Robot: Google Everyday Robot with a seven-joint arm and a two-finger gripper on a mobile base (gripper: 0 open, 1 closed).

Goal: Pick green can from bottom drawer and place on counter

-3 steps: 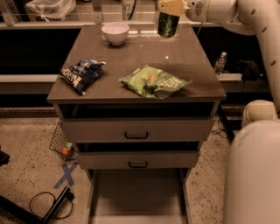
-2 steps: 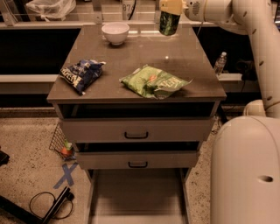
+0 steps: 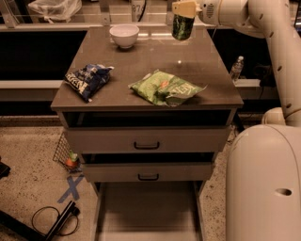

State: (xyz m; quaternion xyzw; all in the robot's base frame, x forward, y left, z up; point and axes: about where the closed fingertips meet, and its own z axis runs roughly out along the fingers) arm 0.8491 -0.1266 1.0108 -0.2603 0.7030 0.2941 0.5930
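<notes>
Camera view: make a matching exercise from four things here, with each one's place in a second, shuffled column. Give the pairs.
1. green can
2. white bowl
3. blue bag
4. bottom drawer

A. pulled out, lowest on the cabinet
B. far left part of the counter
C. in the gripper, at the counter's far right
D. counter's front left

Pairs: 1-C, 2-B, 3-D, 4-A

I see dim warm light | glare on far bench (image 3: 141, 56) | end effector (image 3: 184, 9) far right, clamped on green can (image 3: 182, 27), brightly lit
</notes>
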